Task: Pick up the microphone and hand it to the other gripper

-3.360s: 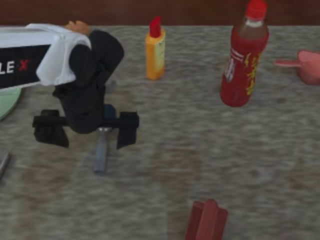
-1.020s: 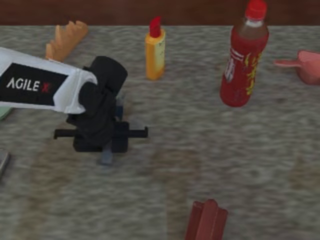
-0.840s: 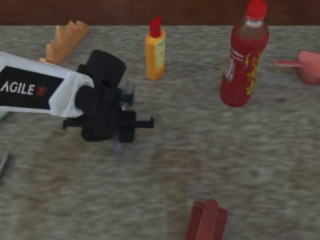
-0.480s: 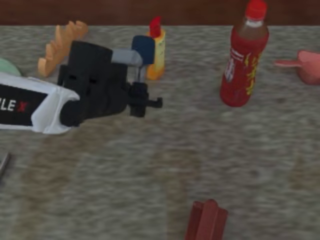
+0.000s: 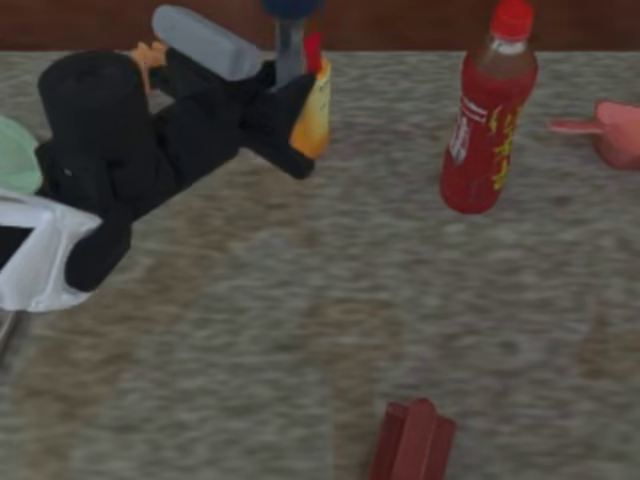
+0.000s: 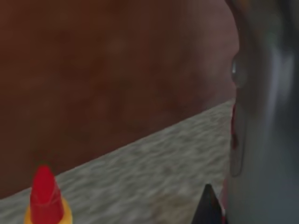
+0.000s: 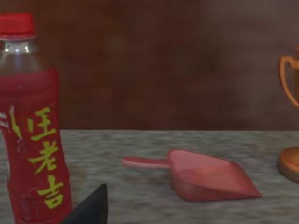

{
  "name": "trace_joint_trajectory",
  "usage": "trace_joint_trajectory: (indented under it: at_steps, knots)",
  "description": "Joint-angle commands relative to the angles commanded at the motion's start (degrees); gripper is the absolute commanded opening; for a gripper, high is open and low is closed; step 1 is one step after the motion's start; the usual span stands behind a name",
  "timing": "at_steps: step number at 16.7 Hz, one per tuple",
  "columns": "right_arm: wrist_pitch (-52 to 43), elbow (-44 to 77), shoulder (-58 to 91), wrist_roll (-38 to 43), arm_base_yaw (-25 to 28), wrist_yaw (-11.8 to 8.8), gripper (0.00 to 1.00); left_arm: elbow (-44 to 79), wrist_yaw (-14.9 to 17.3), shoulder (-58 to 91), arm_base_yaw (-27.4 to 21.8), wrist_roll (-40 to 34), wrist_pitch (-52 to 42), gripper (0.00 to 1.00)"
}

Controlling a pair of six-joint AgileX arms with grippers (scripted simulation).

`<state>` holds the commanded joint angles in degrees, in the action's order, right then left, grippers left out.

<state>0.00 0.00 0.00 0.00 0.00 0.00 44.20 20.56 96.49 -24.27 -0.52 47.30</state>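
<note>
My left gripper (image 5: 283,95) is raised high above the table's far left and is shut on the microphone (image 5: 290,45). The microphone stands upright, its navy head cut off by the top view's upper edge and its grey handle between the black fingers. In the left wrist view the grey handle (image 6: 266,121) fills one side, with one black fingertip (image 6: 208,210) pressed against it. My right gripper (image 7: 149,221) is out of the top view. Its wrist view shows one black fingertip (image 7: 96,207) far off to the side, and nothing is held.
A yellow tube with a red cap (image 5: 312,105) stands just behind the left gripper. The red bottle (image 5: 490,120) stands at the back right, with a pink scoop (image 5: 605,128) beyond it. A dark red block (image 5: 412,440) lies at the front edge and a green plate (image 5: 18,155) at the far left.
The left gripper closed on the microphone lying on the table. It then lifted it and swung it up towards the far edge, turning it upright.
</note>
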Motion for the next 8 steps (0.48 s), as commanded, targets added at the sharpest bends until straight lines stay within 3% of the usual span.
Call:
trace_joint_trajectory:
  at_steps: [8]
  knots:
    - [0.00, 0.00, 0.00, 0.00, 0.00, 0.00, 1.00, -0.91, 1.06, -1.93, -0.24, 1.52, 3.58, 0.00]
